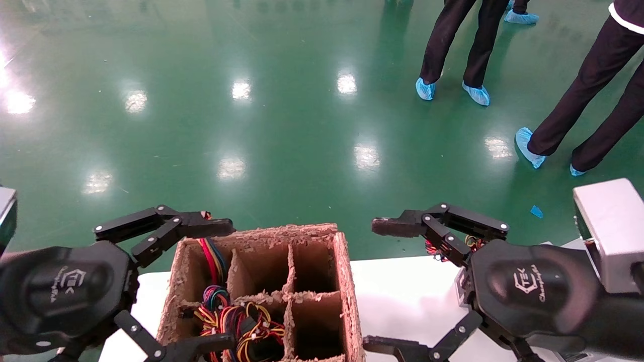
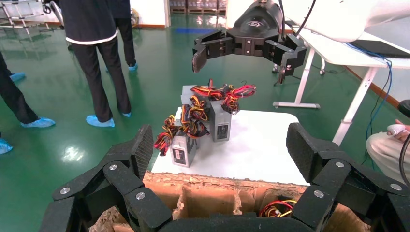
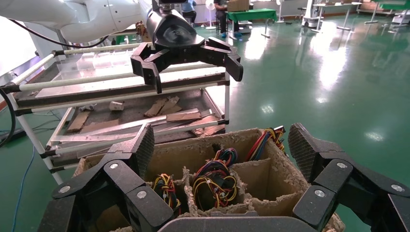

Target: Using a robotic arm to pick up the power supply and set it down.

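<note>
A brown cardboard box [image 1: 348, 281] with several compartments stands on the white table [image 1: 402, 291]. In its near-left compartment sits a tied purple, red and yellow wire bundle [image 1: 236, 322] [image 3: 211, 175] of the power supply; its metal housing is hidden inside the box. My right gripper [image 1: 378, 285] [image 3: 223, 145] is open and empty, right of the box above the table, jaws facing the box. My left gripper [image 1: 221, 284] [image 2: 222, 145] is open and empty too, spanning the box's left side.
Three grey power supplies [image 2: 220, 121] with red-yellow wires stand on the table under my right gripper [image 2: 243, 62]. More wire bundles [image 3: 167, 186] fill other compartments. A metal cart [image 3: 121, 96] stands beyond my left gripper [image 3: 193, 71]. People in blue shoe covers [image 1: 475, 93] stand on the green floor.
</note>
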`<move>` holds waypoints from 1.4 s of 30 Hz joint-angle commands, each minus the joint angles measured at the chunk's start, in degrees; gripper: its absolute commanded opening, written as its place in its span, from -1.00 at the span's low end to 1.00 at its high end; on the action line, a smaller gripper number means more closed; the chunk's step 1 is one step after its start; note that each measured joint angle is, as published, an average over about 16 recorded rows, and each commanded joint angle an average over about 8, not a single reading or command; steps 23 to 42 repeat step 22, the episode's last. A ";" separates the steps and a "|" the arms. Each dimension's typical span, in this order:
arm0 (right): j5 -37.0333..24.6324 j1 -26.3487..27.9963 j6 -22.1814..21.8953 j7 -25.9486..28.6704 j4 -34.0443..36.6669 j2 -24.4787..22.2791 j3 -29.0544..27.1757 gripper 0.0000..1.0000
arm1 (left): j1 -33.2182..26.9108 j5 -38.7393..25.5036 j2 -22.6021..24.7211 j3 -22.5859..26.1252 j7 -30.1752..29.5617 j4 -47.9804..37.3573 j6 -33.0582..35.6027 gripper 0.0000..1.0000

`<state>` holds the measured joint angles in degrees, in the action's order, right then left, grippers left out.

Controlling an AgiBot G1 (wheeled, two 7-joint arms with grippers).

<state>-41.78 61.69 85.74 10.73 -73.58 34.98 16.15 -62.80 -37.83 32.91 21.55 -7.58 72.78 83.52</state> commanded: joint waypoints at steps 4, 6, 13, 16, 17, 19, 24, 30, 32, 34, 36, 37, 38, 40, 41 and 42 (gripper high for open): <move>-0.04 -0.16 -0.05 0.02 0.02 0.02 -0.17 1.00 | 0.00 0.00 0.00 0.00 0.00 0.00 0.00 1.00; -0.04 -0.20 -0.07 0.02 0.02 0.03 -0.21 1.00 | 0.00 0.00 0.00 0.00 0.00 0.00 0.00 1.00; -0.07 -0.30 -0.10 0.04 0.03 0.05 -0.31 1.00 | 0.00 0.00 0.00 0.00 0.00 0.00 0.00 1.00; -0.08 -0.32 -0.11 0.05 0.03 0.05 -0.34 1.00 | 0.00 0.00 0.00 0.00 0.00 0.00 0.00 1.00; -0.09 -0.33 -0.11 0.05 0.03 0.05 -0.35 1.00 | 0.00 0.00 0.00 0.00 0.00 0.00 0.00 1.00; -0.09 -0.34 -0.12 0.06 0.03 0.05 -0.36 1.00 | 0.00 0.00 0.00 0.00 0.00 0.00 0.00 1.00; -0.10 -0.35 -0.13 0.06 0.03 0.05 -0.37 1.00 | 0.00 0.00 0.00 0.00 0.00 0.00 0.00 1.00; -0.10 -0.35 -0.13 0.06 0.03 0.05 -0.37 1.00 | 0.00 0.00 0.00 0.00 0.00 0.00 0.00 1.00; -0.10 -0.35 -0.13 0.06 0.03 0.05 -0.37 1.00 | 0.00 0.00 0.00 0.00 0.00 0.00 0.00 1.00; -0.10 -0.35 -0.13 0.06 0.03 0.05 -0.37 1.00 | 0.00 0.00 0.00 0.00 0.00 0.00 0.00 1.00; -0.10 -0.35 -0.13 0.06 0.03 0.05 -0.37 1.00 | 0.00 0.00 0.00 0.00 0.00 0.00 0.00 1.00; -0.10 -0.35 -0.13 0.06 0.03 0.05 -0.37 1.00 | 0.00 0.00 0.00 0.00 0.00 0.00 0.00 1.00; -0.10 -0.35 -0.13 0.06 0.03 0.05 -0.37 1.00 | 0.00 0.00 0.00 0.00 0.00 0.00 0.00 1.00; -0.10 -0.35 -0.13 0.06 0.03 0.05 -0.37 1.00 | 0.00 0.00 0.00 0.00 0.00 0.00 0.00 1.00; -0.10 -0.35 -0.13 0.06 0.03 0.05 -0.37 1.00 | 0.00 0.00 0.00 0.00 0.00 0.00 0.00 1.00; -0.10 -0.35 -0.13 0.06 0.03 0.05 -0.37 1.00 | 0.00 0.00 0.00 0.00 0.00 0.00 0.00 1.00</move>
